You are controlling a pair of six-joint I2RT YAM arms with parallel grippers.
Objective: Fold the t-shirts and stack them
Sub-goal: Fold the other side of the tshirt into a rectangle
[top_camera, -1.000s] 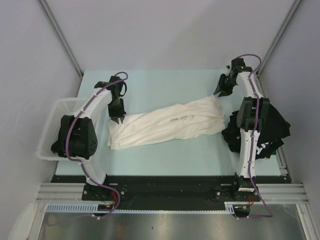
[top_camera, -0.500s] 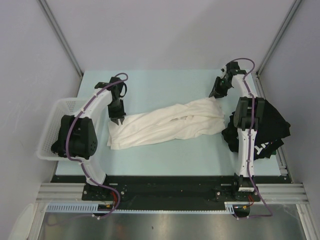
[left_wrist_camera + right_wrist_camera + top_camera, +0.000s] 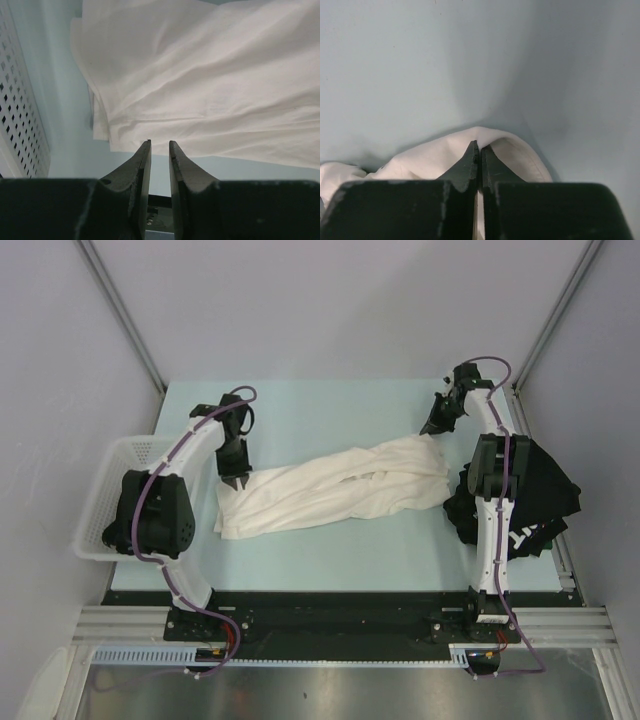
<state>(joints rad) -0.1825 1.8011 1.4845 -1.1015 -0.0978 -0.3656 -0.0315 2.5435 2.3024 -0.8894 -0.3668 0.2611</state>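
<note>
**Operator:** Report the garment positions, nearest first.

**Technician:** The black t-shirts lie in a crumpled heap at the right edge of the table, beside the right arm. The cream-white t-shirt lies bunched lengthwise across the middle of the table, running from near left to far right. The white mesh basket sits at the table's left edge, apart from that shirt.

**Operator:** Condition of the left end effector?

**Technician:** The left end effector is released. Its fingers stand a narrow gap apart, with bare table visible between them. The tips sit at the left end of the cream-white t-shirt, just short of its hem. They hover above the table and do not touch the cloth.

**Operator:** Condition of the right end effector?

**Technician:** The right end effector is clenched on the far right corner of the cream-white t-shirt. Its fingers are pressed together, and the cloth rises in a small ridge around the tips. It is the farthest unit, near the table's far right corner.
</note>
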